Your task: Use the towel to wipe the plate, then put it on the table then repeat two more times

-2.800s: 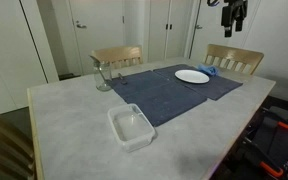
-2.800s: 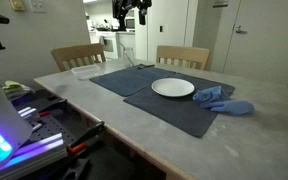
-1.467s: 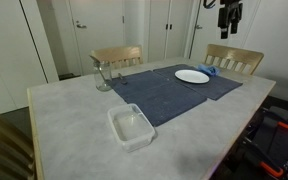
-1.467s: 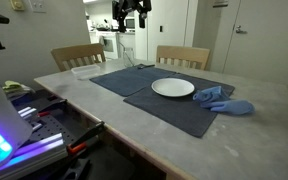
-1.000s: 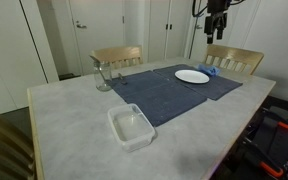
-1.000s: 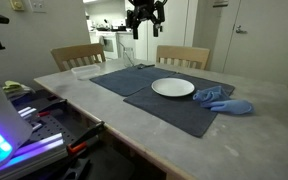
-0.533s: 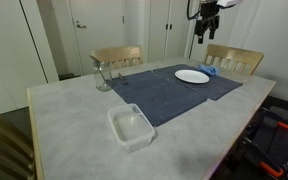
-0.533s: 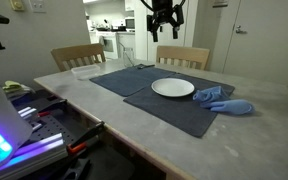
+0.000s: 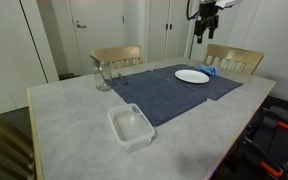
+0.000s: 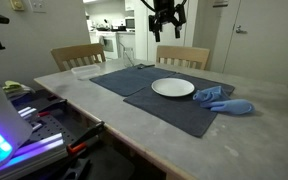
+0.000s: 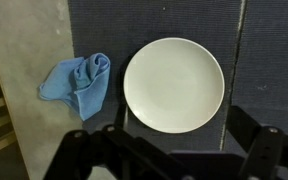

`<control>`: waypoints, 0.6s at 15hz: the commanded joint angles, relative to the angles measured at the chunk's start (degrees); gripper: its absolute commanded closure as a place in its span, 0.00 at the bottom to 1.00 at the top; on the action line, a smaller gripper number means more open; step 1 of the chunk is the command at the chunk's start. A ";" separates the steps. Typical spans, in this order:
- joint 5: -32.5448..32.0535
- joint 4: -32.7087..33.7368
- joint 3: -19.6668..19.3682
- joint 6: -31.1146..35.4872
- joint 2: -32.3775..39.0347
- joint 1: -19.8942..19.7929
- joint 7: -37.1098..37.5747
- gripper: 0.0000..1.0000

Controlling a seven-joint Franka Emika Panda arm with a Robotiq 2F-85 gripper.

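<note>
1. Gripper [image 10: 167, 14]: jaws spread wide, nothing between them. I see it high in the upper part of both exterior views.
2. Plate [image 11: 174, 85]: white, round, centre of my wrist view, lying on the dark-blue mat [image 11: 154, 20].
3. Towel [image 11: 77, 85]: light-blue, crumpled, left of the plate, near but apart, straddling the mat edge and the table [image 11: 24, 60].

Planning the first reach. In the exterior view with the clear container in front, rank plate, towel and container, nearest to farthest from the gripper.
1. plate, on the mat, almost under the gripper.
2. towel, just beside the plate.
3. clear container, far off, nearest the camera.
</note>
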 commanded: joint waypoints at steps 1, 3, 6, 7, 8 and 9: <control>-3.85 1.12 -0.73 3.63 2.15 -0.32 4.34 0.00; -5.78 2.52 -1.53 5.70 4.16 -0.61 7.58 0.00; -6.20 5.07 -2.86 7.05 7.81 -1.01 10.42 0.00; -5.84 6.15 -3.29 7.20 9.40 -1.09 10.91 0.00; -5.49 7.47 -3.79 7.56 11.34 -1.24 11.22 0.00; -5.46 8.79 -4.29 7.74 13.00 -1.27 11.65 0.00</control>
